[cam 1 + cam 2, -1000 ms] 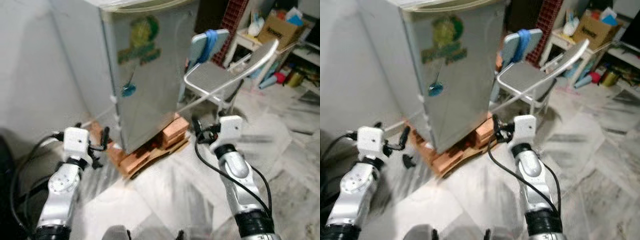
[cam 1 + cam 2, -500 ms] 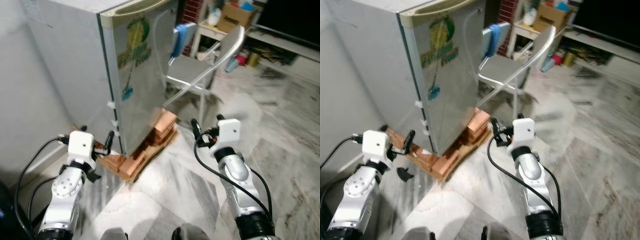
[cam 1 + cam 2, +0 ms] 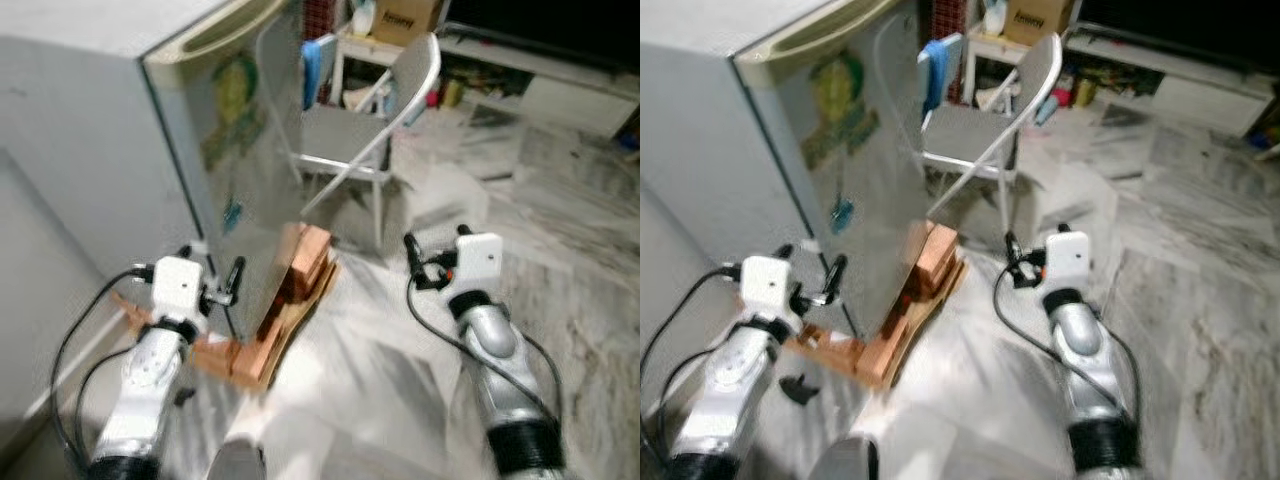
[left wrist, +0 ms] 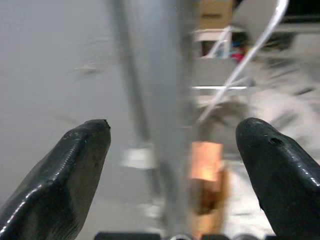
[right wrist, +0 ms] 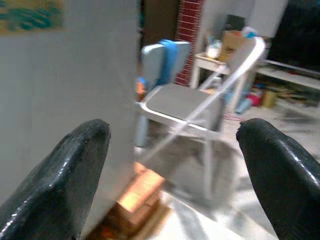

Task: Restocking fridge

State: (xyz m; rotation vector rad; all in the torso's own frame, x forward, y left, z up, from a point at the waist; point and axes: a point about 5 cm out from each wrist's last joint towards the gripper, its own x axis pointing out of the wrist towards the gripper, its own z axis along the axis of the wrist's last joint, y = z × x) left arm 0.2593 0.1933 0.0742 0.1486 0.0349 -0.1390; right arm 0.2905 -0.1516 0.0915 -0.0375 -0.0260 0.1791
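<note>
While the head views are a little blurry, a tall grey metal fridge [image 3: 215, 150] with its door closed stands ahead and to the robot's left, and there is a green and yellow sticker [image 3: 228, 110] on the door. The fridge sits on a low stack of orange-brown bricks and wood [image 3: 285, 310] on the pale marble floor [image 3: 400, 340]. Just beside the fridge, farther back, is a grey folding metal chair [image 3: 365, 130] with a blue cloth [image 3: 312, 60] hanging near it. Behind the chair is a small white table with a brown cardboard box [image 3: 400, 15] on top. The left gripper [image 4: 172, 145] is held up close to the front corner of the fridge, near the door edge, and its two black fingers [image 4: 65, 175] are spread wide apart with nothing between them. The right gripper [image 5: 172, 155] is held up over the floor, pointing toward the chair and the bricks, and its fingers [image 5: 280, 170] are spread wide too, holding nothing
</note>
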